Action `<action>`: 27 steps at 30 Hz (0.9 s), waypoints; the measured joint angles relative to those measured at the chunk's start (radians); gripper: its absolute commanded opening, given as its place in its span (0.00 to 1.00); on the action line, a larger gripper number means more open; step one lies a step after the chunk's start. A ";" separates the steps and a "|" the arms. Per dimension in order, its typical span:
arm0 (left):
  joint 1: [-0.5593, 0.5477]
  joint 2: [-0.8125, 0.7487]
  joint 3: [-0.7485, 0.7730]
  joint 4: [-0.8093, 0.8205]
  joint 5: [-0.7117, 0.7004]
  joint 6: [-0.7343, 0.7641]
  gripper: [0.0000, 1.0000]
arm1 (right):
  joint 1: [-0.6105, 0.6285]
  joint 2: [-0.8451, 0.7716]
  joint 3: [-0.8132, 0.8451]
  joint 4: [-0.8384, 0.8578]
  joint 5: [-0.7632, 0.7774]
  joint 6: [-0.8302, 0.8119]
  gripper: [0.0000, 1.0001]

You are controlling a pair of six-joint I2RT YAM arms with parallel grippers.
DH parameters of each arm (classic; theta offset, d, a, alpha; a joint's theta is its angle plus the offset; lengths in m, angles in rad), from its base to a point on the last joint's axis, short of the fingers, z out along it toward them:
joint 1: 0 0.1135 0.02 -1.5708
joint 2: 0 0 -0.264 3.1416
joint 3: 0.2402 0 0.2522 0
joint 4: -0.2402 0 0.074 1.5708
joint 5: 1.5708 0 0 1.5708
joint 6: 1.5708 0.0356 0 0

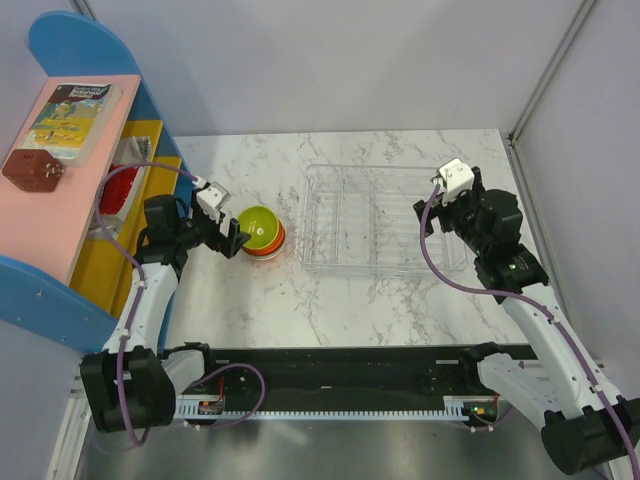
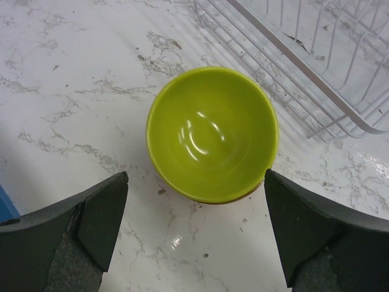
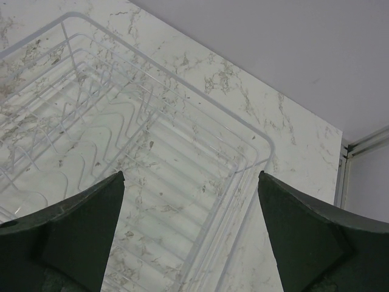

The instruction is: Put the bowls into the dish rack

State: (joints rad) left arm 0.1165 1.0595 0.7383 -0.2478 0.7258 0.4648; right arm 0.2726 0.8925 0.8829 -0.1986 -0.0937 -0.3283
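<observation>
Near edge first: left gripper with black fingers spread wide, nothing clamped, poised above and to the left of the bowl stack without touching it. Right gripper likewise splayed apart, gripping nothing, hanging over the right end of the rack. On the white marble-patterned table, one nested stack of small round plastic bowls, standing just left of the rack and outside it: one glossy lime green bowl on top, mouth up, with orange to red-orange bowls beneath as thin rims only, their number impossible to tell. Beyond and to the right, one large clear rectangular plastic dish rack, ribbed base, low walls, white wire dividers inside. Off to the far left, one blue shelf unit with a pink top, carrying one illustrated book and one dark red-brown block; a yellow shelf lower down.
</observation>
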 measured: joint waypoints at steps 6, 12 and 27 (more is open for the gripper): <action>0.000 0.121 0.050 0.047 -0.012 -0.014 0.94 | 0.000 0.005 0.000 -0.004 -0.011 0.001 0.98; 0.000 0.229 0.054 0.077 -0.020 -0.029 0.75 | 0.000 0.005 0.000 -0.005 -0.022 0.003 0.98; 0.000 0.275 0.055 0.108 -0.023 -0.031 0.62 | 0.000 0.006 0.000 -0.005 -0.033 0.004 0.98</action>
State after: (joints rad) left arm 0.1165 1.3350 0.7929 -0.1398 0.7033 0.4343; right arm 0.2726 0.8982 0.8829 -0.2035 -0.1268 -0.3241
